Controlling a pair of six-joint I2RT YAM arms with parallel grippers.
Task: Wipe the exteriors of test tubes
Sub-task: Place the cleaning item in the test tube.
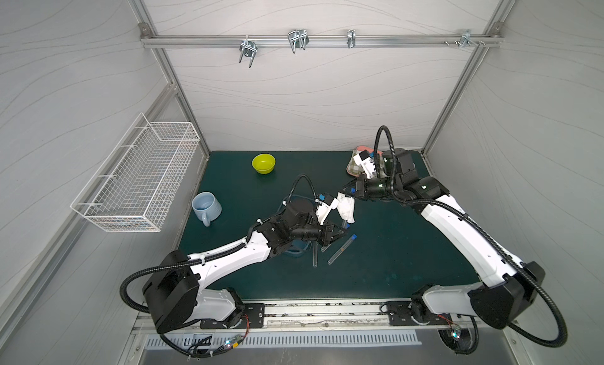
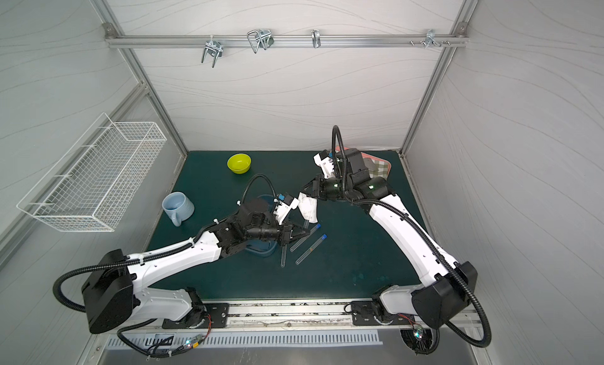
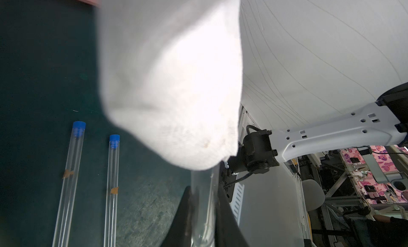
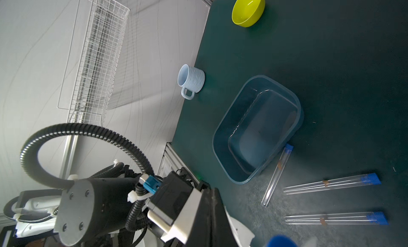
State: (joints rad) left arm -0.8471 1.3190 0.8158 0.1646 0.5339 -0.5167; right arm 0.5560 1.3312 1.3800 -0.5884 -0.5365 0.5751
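Left gripper (image 1: 343, 232) pinches a test tube (image 3: 203, 190); right gripper (image 1: 348, 190) is clamped on a white cloth (image 3: 172, 80) draped over it. Three loose tubes (image 1: 342, 250) lie beside the left gripper.

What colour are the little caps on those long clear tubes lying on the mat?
Blue caps, clearest in the right wrist view.

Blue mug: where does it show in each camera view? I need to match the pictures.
Both top views: blue mug at the mat's left edge, near the wire basket.
Left wrist: not in it.
Right wrist: mug at the mat's edge, between basket and clear tub.
Shared landmark: yellow bowl, absent only from left wrist.
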